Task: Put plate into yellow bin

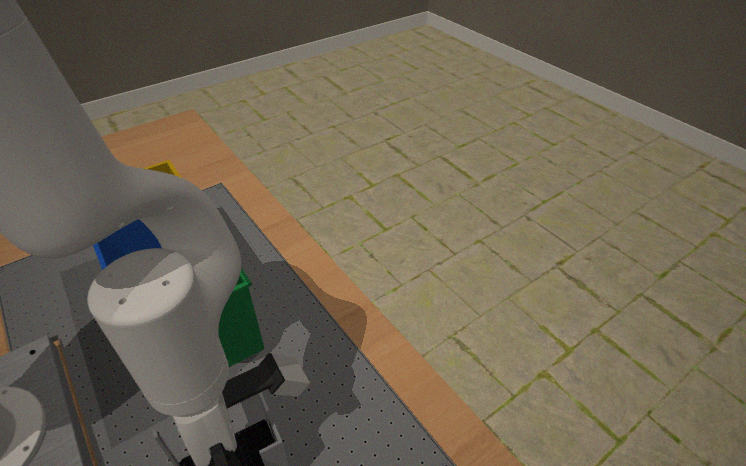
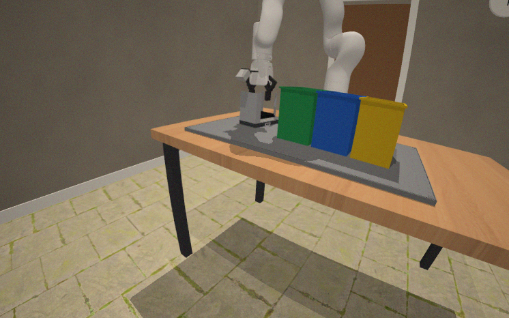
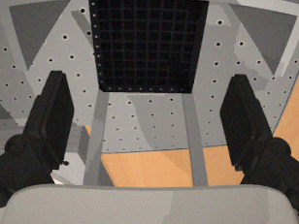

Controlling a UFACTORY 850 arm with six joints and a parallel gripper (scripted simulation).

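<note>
The upper 96-well plate (image 3: 149, 46) is black with a grid of wells and sits on the grey rack K1 (image 2: 252, 109) at the near left end of the grey mat. My gripper (image 3: 148, 90) is open and empty just above the rack, its two black fingers (image 2: 259, 89) spread wide to either side of the plate's near end and apart from it. The lower plate is hidden from me. The yellow bin (image 2: 376, 131) (image 1: 162, 167) stands at the far right of the row of three, and only its corner shows in the top view.
The green bin (image 2: 297, 114) stands next to the rack, with the blue bin (image 2: 335, 121) between it and the yellow one. All three stand upright on the grey perforated mat (image 2: 406, 173). The arm's links (image 1: 74, 191) hide much of the top view.
</note>
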